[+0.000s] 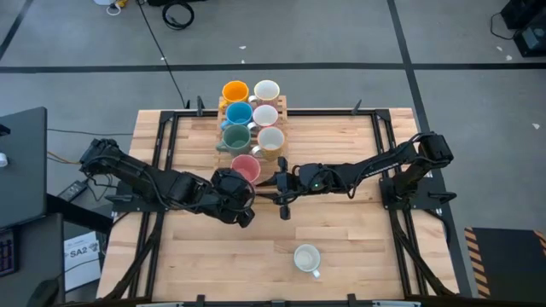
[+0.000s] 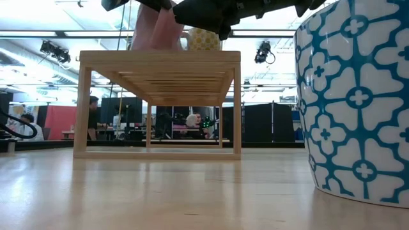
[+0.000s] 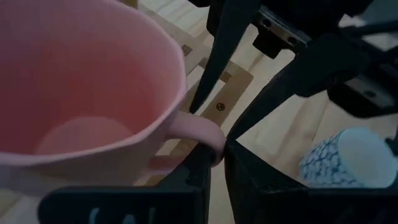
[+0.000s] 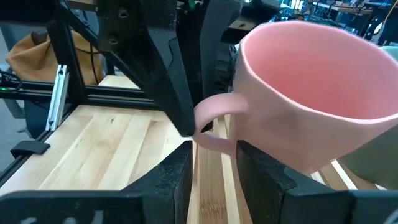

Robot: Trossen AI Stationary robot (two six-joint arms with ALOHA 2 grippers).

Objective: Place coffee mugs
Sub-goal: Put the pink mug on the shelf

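Seven mugs are sitting on the wooden rack (image 1: 277,107), one on the table (image 1: 358,230).

The left gripper (image 3: 216,163) is pinching the pink mug (image 1: 246,168) handle; the right gripper (image 4: 212,147), jaws apart, is straddling that handle. The orange mug (image 1: 235,91), blue mug (image 1: 238,112), green mug (image 1: 235,136) and three pale mugs (image 1: 265,114) are filling the rack; a patterned mug (image 1: 306,257) is standing alone.

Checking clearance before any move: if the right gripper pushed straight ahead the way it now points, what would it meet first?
Probably the pink mug: its handle sits just ahead of the right gripper, whose jaws stand open. The left gripper, shut on that handle, comes next.
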